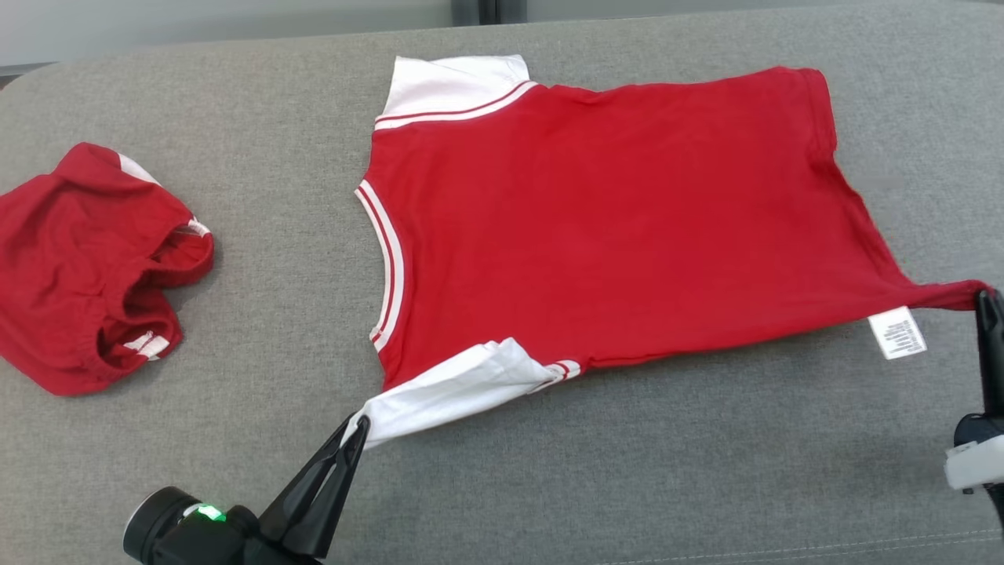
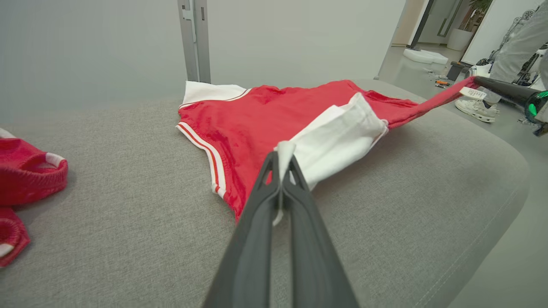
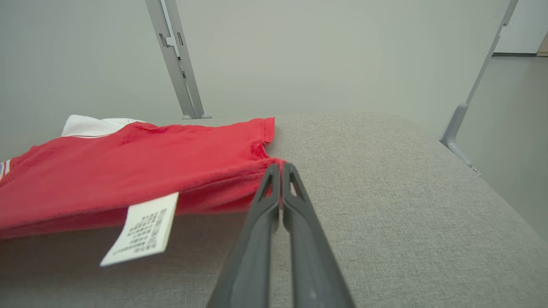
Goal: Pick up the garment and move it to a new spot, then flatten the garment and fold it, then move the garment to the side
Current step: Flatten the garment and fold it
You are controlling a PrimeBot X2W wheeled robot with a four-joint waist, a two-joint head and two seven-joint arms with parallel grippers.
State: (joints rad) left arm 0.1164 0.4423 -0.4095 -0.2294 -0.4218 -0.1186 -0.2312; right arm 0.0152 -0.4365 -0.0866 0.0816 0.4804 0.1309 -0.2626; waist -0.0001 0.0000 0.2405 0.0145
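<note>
A red T-shirt with white sleeves, the garment [image 1: 612,220], lies spread on the grey cushion, neck to the left and hem to the right. My left gripper [image 1: 357,428] is shut on the tip of the near white sleeve [image 1: 447,392], and the left wrist view has the same grip [image 2: 282,160] on white cloth. My right gripper [image 1: 987,300] is shut on the near hem corner at the right edge, pulling it to a point just past the white care label [image 1: 898,332]. From the right wrist the pinched red corner [image 3: 280,167] and the hanging label [image 3: 143,229] lift slightly off the cushion.
A second red garment [image 1: 86,267] with white trim lies crumpled at the left of the grey cushion [image 1: 627,471]. Grey metal posts [image 3: 177,64] stand behind the cushion. A person's shoe [image 2: 475,109] stands on the floor beyond the right end.
</note>
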